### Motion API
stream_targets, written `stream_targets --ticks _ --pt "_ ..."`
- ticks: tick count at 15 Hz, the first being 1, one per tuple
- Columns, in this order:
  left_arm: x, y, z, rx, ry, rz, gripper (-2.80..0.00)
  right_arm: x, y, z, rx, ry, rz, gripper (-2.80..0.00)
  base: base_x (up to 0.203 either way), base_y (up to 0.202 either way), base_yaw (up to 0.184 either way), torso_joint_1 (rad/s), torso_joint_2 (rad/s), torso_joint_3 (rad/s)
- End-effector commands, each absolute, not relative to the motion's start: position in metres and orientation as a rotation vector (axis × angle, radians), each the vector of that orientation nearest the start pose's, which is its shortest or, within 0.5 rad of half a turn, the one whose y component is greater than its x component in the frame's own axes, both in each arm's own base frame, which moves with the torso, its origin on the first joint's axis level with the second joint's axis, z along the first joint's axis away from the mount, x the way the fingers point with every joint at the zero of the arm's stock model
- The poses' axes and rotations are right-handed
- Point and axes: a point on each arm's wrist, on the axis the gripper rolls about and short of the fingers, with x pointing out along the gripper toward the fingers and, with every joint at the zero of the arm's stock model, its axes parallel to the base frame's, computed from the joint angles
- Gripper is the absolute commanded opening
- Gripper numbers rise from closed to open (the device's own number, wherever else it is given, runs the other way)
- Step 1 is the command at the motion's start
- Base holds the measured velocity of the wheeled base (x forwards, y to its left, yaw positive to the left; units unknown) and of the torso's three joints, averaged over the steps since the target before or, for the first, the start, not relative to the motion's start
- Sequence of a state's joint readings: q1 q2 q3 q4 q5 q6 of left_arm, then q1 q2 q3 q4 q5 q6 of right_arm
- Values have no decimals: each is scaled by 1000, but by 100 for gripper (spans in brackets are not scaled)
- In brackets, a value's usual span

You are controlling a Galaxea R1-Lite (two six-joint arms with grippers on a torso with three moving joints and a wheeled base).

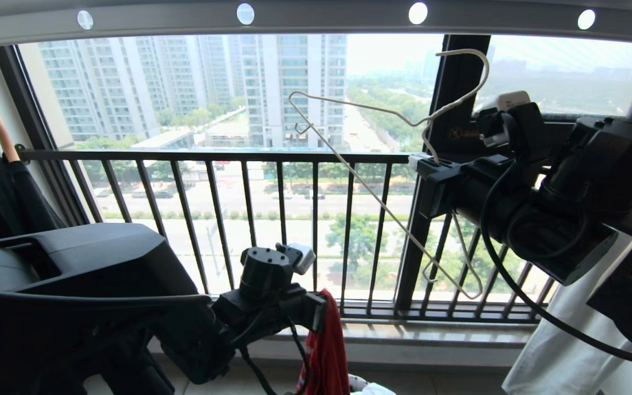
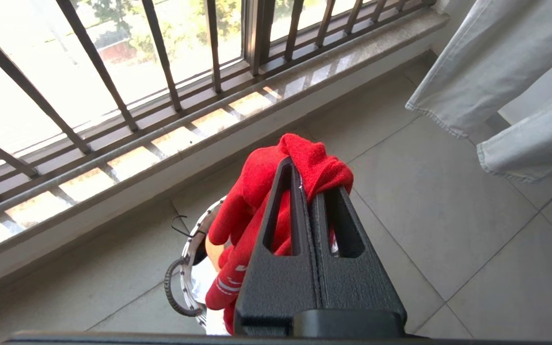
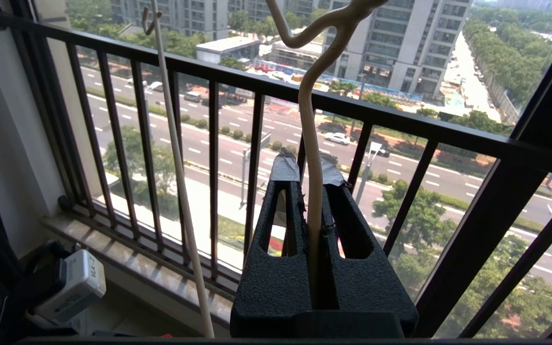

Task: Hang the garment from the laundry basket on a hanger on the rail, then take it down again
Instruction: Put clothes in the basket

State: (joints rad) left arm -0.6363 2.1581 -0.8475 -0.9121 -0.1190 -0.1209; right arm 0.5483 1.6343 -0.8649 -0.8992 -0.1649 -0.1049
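A balcony window with dark bars looked out over towers and a road.
The right gripper was clamped on the cream wire hanger, held below the grey rail; the left gripper was closed on the red garment, lifted just above the laundry basket.

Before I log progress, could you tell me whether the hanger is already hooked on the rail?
No, the hanger sits tilted in the right end effector, its hook below the rail.
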Motion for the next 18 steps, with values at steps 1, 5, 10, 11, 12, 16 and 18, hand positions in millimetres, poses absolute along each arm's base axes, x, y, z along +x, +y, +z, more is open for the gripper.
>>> stream_targets --ticks 1,5,10,11,12,16,18 --pt "306 -226 65 14 405 -696 -280 256 152 247 -56 -150 374 -280 0 0 0 0 0 0" --pt "308 -227 37 59 464 -678 -280 256 152 244 -69 -114 376 -280 0 0 0 0 0 0" --pt "320 -235 -1 176 491 -578 -280 256 152 243 -70 -112 376 -280 0 0 0 0 0 0" --pt "320 -236 -1 174 488 -577 -280 256 152 243 -70 -111 376 -280 0 0 0 0 0 0" --pt "320 -237 0 171 486 -579 -280 256 152 243 -71 -110 376 -280 0 0 0 0 0 0" --pt "323 -240 -11 174 473 -565 -280 256 152 243 -70 -112 376 -280 0 0 0 0 0 0" --pt "327 -243 -15 168 430 -545 -280 256 152 244 -70 -113 376 -280 0 0 0 0 0 0"
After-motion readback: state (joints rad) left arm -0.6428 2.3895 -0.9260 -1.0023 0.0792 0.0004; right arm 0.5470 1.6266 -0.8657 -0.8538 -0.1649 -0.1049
